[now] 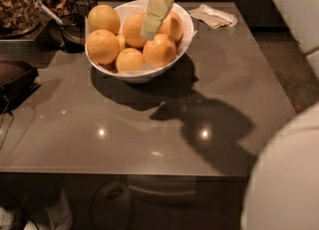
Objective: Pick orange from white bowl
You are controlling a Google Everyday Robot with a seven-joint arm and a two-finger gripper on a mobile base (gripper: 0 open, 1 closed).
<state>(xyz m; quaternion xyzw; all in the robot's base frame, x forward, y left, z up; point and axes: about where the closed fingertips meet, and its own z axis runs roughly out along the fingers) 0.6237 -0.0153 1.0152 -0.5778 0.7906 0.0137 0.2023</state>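
Well, left of the white bowl (139, 77) we see a dark case (15, 77) lying on the bench (149, 139), and behind it a tray (17, 5) of brownish bits. Neither matters to the pick.

The bowl itself is heaped with fruit. The orange (159, 51) we take as ours sits at the front right of the pile, touching its neighbours.

That crowding is the risk, as we judge it. The fruit is round and tightly packed, so a closing grip that lands off centre could squeeze our orange sideways. It might also nudge a neighbour, and the high orange (103, 19) at the bowl's left already stands above the rim and could roll out. Pressing down on the heap could also shove the bowl.

The gripper (149, 32) hangs over the middle of the bowl. Its pale length slants down from the upper right, with the tip at the gap between the centre fruit and ours. It shows as a single slab, so we cannot tell how the jaws stand, and nothing looks lifted.

Right of the bowl and behind it lies a crumpled napkin (215, 16). The arm's shadow (214, 129) falls on the bench to the bowl's front right.
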